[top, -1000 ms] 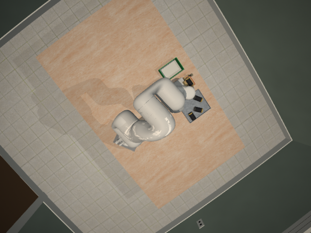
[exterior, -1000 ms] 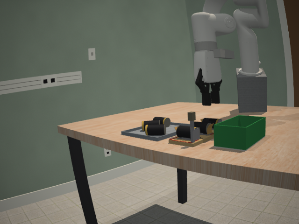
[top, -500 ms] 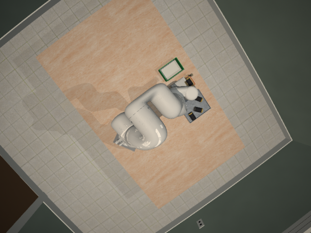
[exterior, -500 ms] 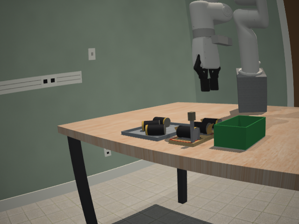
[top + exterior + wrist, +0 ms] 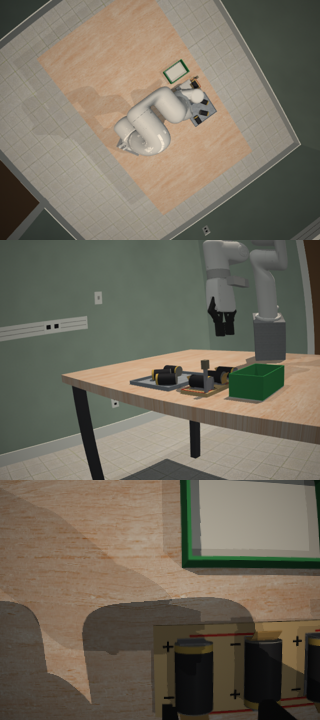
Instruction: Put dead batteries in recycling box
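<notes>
Partly open gripper above a battery holder, six batteries outside the recycling box.

Left to right in the exterior view: below and left of the fingers, a shallow grey tray carries three loose batteries lying on their sides. The black gripper hangs high over the table, its fingers partway apart with nothing between them. Lower down, the holder carries three seated batteries, with a small block on a post at its near end. Below and right of the fingers, the green recycling box stands upright, with no battery seen inside.

The step in hand looks like early sorting: choosing a battery to lift or test. The next move probably calls for lining the fingers up across one battery, opening wider if needed, and lowering straight down without knocking its neighbours.

Which two are dead cannot be told by sight. The block may be the bulb; whether it is lit is unclear. The arm hides the gripper and part of the holder from above; the wrist view crops the fingers and the right-hand battery.

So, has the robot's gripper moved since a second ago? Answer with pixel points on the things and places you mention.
Yes, upward: in the exterior view, its fingertips were level with the far edge of the table (image 5: 90, 51) (image 5: 258, 407) (image 5: 125, 530), and now the gripper (image 5: 224, 335) (image 5: 218, 712) hangs above it.
</notes>
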`<state>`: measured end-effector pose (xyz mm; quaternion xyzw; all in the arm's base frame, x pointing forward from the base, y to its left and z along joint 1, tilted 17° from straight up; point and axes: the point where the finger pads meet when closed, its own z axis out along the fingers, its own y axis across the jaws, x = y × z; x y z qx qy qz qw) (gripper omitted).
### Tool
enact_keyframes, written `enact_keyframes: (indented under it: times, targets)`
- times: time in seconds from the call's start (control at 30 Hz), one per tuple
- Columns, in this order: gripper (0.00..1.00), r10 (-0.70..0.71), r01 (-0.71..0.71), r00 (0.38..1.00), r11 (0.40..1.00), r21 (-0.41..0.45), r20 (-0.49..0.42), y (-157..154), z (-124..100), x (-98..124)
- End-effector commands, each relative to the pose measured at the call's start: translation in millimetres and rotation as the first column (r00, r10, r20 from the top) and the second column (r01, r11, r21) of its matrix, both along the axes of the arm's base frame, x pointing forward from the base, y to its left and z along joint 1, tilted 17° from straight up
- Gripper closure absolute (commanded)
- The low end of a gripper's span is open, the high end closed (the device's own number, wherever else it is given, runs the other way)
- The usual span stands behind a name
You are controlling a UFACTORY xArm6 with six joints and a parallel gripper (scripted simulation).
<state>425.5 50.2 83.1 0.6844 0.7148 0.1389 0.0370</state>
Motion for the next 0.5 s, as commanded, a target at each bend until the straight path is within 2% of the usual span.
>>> enact_keyframes:
  times: [0.0,0.47]
  targets:
    - [0.49,0.003,-0.003,1.0,1.0,-0.001,0.004,0.0,1.5,1.2]
    - [0.49,0.015,-0.015,1.0,1.0,-0.004,0.006,0.0,1.5,1.2]
